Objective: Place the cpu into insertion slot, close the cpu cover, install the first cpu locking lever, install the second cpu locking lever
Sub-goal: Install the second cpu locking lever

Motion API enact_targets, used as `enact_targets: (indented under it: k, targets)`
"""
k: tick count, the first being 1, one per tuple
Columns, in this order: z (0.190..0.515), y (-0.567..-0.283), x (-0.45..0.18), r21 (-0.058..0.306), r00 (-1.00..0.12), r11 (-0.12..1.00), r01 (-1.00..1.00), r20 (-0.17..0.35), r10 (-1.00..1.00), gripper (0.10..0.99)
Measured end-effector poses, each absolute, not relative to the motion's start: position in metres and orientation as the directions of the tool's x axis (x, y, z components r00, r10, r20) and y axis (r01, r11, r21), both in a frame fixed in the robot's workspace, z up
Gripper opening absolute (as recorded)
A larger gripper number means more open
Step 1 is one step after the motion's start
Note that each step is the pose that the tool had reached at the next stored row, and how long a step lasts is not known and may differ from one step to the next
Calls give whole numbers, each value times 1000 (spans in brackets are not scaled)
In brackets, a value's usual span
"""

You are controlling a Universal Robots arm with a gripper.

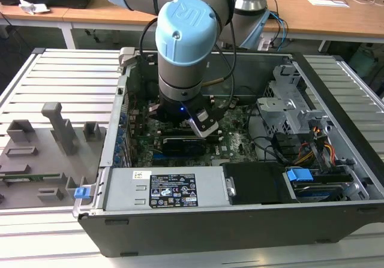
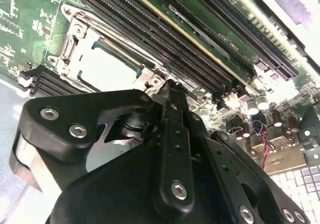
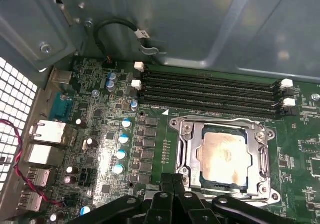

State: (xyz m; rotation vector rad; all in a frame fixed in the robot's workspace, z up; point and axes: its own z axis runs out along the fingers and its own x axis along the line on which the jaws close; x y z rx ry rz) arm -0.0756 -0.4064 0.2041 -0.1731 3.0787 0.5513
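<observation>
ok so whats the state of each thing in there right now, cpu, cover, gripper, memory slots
cpu: seated flat in the insertion slot, pale top facing up
cpu cover: closed down flat around the cpu
gripper: just beside the socket's edge, holding nothing that shows
memory slots: four long black slots, all empty
computer case: lying on its side, side panel off

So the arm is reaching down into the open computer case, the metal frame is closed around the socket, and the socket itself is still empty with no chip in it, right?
Not quite: the insertion slot is not empty. In the first wrist view the cpu already lies in it, its pale metal top showing through the cut-out of the cpu cover, which is down around it. The arm does reach into the open computer case, with the gripper at the socket's edge.
</observation>
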Motion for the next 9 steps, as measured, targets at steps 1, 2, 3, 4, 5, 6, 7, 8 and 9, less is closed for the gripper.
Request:
enact_targets:
  k: [1,2,3,4,5,6,7,8,9]
  targets:
    - [205,-406,-76,346,-994,932,-110,-28,-107,106]
    - [206,-406,-76,346,-994,932,-110,-29,-107,106]
    - [207,-406,-76,345,-994,932,-110,-28,-107,106]
    - [208,-406,-76,346,-994,932,-110,-28,-107,106]
    - [209,-406,-76,346,-994,932,-110,-28,-107,106]
    - [209,-406,-76,346,-994,932,-110,-28,-107,106]
    - [211,-406,-76,346,-994,932,-110,-28,-107,106]
    - [212,-406,-76,346,-994,932,-110,-28,-107,106]
    - [212,-406,-76,346,-994,932,-110,-28,-107,106]
